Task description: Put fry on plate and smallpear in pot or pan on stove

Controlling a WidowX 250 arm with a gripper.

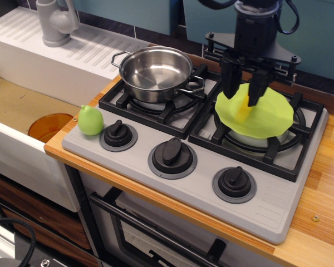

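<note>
Observation.image: fry (242, 111) on plate (270, 119), just below open tool (244, 89).

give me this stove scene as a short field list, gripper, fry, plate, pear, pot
gripper: over the plate, jaws apart
fry: yellow, lying on the plate below the jaws, not gripped
plate: lime green, on the right burner grate
pear: on the stove's left front corner, beside the left knob
pot: steel, empty, on the left burner
bowl: orange, in the sink
done: fry on plate
left: pear into pot
</note>
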